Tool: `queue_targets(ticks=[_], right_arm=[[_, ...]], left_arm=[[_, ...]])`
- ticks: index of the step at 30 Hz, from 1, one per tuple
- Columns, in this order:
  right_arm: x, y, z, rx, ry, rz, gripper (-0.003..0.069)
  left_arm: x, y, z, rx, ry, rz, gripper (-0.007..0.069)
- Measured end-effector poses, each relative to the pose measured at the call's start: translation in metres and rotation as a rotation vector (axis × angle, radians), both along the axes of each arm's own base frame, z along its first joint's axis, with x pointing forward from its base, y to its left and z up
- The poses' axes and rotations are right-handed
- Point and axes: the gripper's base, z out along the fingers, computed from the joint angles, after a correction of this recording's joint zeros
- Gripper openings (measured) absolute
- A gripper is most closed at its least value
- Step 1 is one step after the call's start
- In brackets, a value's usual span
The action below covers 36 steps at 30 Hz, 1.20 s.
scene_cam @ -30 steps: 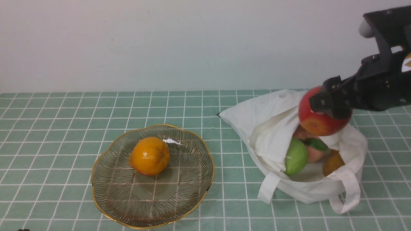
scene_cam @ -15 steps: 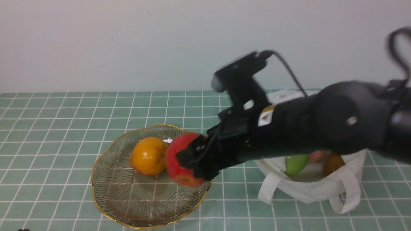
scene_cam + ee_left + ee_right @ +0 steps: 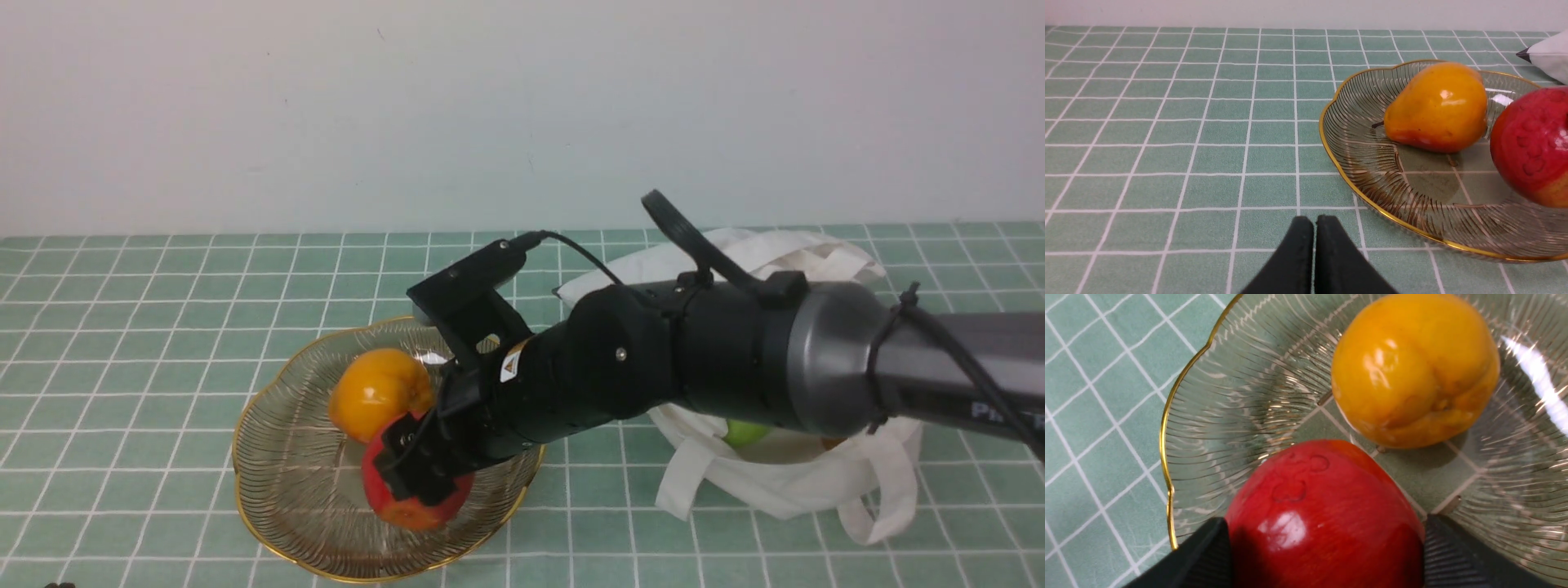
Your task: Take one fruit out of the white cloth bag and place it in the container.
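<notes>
A glossy red apple point(image 3: 408, 508) sits low inside the wire bowl point(image 3: 234, 449) with the gold rim, and my right gripper point(image 3: 420, 469) is shut on it. In the right wrist view the apple point(image 3: 1323, 518) fills the gap between the two black fingers point(image 3: 1208, 555), beside an orange fruit point(image 3: 1412, 371). I cannot tell whether the apple touches the bowl's floor. The white cloth bag point(image 3: 784, 490) lies to the right, mostly hidden behind my right arm. My left gripper point(image 3: 1314, 222) is shut and empty, low over the cloth just outside the bowl's rim point(image 3: 1443, 241).
An orange fruit point(image 3: 375, 396) lies in the bowl, right behind the apple. A green apple point(image 3: 743, 433) shows in the bag's mouth under my arm. A green checked cloth point(image 3: 122, 367) covers the table. A white wall stands behind.
My right arm has swung left from above the bag and come down into the bowl, carrying the red apple. The orange fruit and the bag have stayed in place.
</notes>
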Motion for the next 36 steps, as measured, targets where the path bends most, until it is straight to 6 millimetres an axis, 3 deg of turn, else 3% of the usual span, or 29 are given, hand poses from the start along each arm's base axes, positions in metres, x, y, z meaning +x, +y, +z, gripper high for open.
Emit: queue_targets(ticks=[5,12,15,20,23,25,26,29,31,32,36], right_arm=[[0.001,0.002,0.004,0.002,-0.002,0.009,0.0643],[-0.001,0.001,0.006,-0.008,0.011,0.022,0.0651],[-0.003,-0.003,0.023,-0.022,0.015,0.036,0.0561],[-0.015,-0.03,0.091,-0.036,-0.029,-0.021,0.0211],[-0.033,-0.064,0.148,-0.027,-0.151,-0.085,0.0039],[-0.049,-0.09,0.185,0.003,-0.244,-0.139,0.0003],[-0.053,-0.097,0.191,0.002,-0.262,-0.157,0.0],[-0.092,-0.151,0.243,0.087,-0.378,-0.28,-0.0012],[-0.122,-0.185,0.259,0.162,-0.431,-0.332,-0.0013],[-0.125,-0.188,0.262,0.171,-0.44,-0.334,-0.0013],[-0.173,-0.239,0.253,0.293,-0.492,-0.379,-0.0013]], left_arm=[[0.0,0.0,0.0,0.0,0.0,0.0,-0.0008],[0.0,0.0,0.0,0.0,0.0,0.0,-0.0008],[0.0,0.0,0.0,0.0,0.0,0.0,-0.0008],[0.0,0.0,0.0,0.0,0.0,0.0,-0.0008],[0.0,0.0,0.0,0.0,0.0,0.0,-0.0008],[0.0,0.0,0.0,-0.005,0.0,0.002,-0.0008],[0.0,0.0,0.0,0.0,0.0,0.0,-0.0008],[0.0,0.0,0.0,0.0,0.0,0.0,-0.0008],[0.0,0.0,0.0,0.0,0.0,0.0,-0.0008],[0.0,0.0,0.0,0.0,0.0,0.0,-0.0008],[0.0,0.0,0.0,0.0,0.0,0.0,-0.0008]])
